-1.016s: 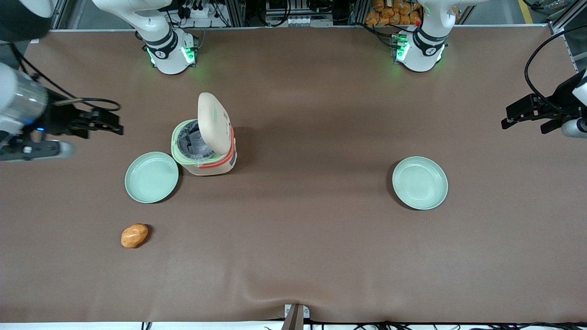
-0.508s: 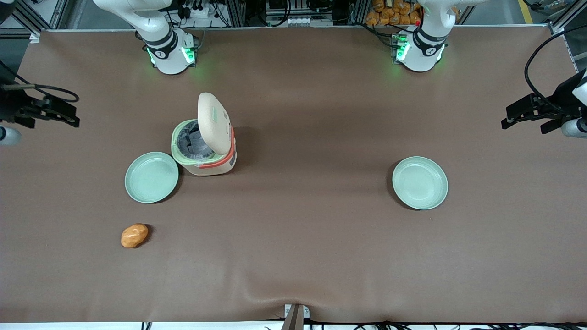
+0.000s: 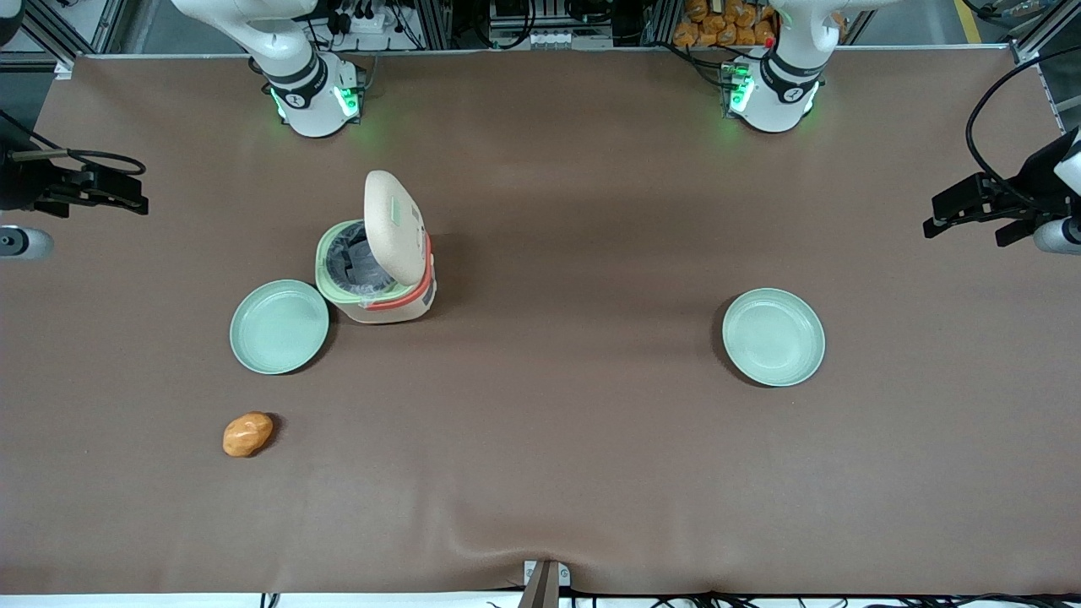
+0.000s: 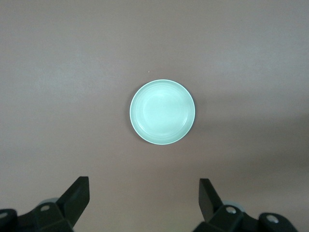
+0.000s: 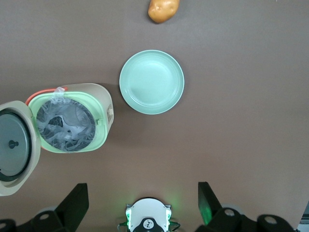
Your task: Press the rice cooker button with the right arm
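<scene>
The rice cooker [image 3: 377, 274] sits on the brown table [image 3: 574, 456], toward the working arm's end and nearer the arm bases than the front camera, and its lid [image 3: 393, 226] is standing up on its hinge, wide open. The button [image 3: 392, 210] shows as a small pale-green patch on that raised cream lid, with nothing touching it. In the right wrist view the cooker [image 5: 72, 123] shows an open pot with a crumpled liner inside. Judging from that popped lid, the press looks already done, and only parking the arm seems left. The gripper [image 3: 118, 192] of the right arm [image 3: 25, 190] hangs at the table's edge, well apart from the cooker, and in the wrist view its fingers [image 5: 76, 200] stand wide apart, holding nothing. Moving outward, 1 pale-green plate [image 3: 279, 327] lies just beside the cooker, nearer the front camera. A potato [image 3: 247, 434] lies nearer the camera again, clear of the plate. A 2nd plate [image 3: 774, 337] rests toward the parked arm's end, bare.
</scene>
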`<move>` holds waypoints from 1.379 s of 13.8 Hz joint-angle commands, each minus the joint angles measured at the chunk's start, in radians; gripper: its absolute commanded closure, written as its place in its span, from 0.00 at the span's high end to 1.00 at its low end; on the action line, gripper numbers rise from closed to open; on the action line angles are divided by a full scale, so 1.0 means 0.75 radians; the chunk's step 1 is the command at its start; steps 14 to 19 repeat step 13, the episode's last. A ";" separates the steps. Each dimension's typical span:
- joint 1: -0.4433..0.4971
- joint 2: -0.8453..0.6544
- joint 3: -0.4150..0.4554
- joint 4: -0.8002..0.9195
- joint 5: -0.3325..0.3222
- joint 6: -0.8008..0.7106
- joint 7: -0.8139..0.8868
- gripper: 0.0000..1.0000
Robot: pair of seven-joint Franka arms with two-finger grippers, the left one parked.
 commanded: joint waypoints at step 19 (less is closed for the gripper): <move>-0.023 -0.018 -0.016 -0.024 0.075 -0.040 0.110 1.00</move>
